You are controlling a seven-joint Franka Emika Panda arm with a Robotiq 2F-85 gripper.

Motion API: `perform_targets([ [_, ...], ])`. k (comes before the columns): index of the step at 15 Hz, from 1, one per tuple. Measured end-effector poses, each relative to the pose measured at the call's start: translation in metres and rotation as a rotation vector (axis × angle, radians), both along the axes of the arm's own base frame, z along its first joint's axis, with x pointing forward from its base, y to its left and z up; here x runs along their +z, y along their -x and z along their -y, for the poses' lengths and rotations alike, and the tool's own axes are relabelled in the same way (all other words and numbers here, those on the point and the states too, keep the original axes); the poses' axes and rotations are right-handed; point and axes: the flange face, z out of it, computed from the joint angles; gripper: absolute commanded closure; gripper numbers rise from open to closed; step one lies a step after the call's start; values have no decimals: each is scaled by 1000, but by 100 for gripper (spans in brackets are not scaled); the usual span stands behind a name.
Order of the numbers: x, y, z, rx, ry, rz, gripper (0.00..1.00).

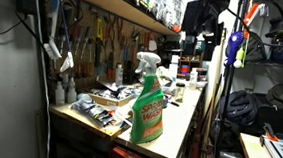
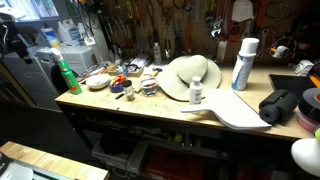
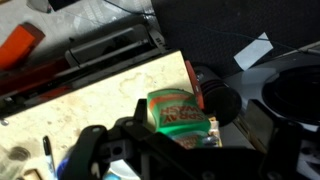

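A green spray bottle with a white trigger top stands near a corner of the workbench in both exterior views [image 1: 147,108] [image 2: 65,73]. In the wrist view I look down on it [image 3: 180,110], with its label readable. My gripper [image 3: 185,158] hangs off to the side of it. Its two dark fingers are spread wide, away from the bottle, open and touching nothing. I cannot clearly make out the gripper in either exterior view.
The workbench [image 2: 150,105] carries a white brimmed hat [image 2: 190,75], a tall white can [image 2: 243,62], a small white bottle [image 2: 196,92], bowls and small clutter [image 2: 120,82], and a black roll [image 2: 280,105]. Tools hang on the back wall [image 1: 109,37]. Boxes lie near the bottle [image 1: 97,111].
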Motion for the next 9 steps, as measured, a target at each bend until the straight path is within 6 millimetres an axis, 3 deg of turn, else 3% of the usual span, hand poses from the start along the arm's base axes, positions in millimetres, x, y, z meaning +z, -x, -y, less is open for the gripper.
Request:
perform_targets([
  [4,-36,8,60,-85,-44,-178,0],
  [7,-64,5,107,-240,-66,-200,0],
  [9,-76,2,122,-296,-65,-198,0],
])
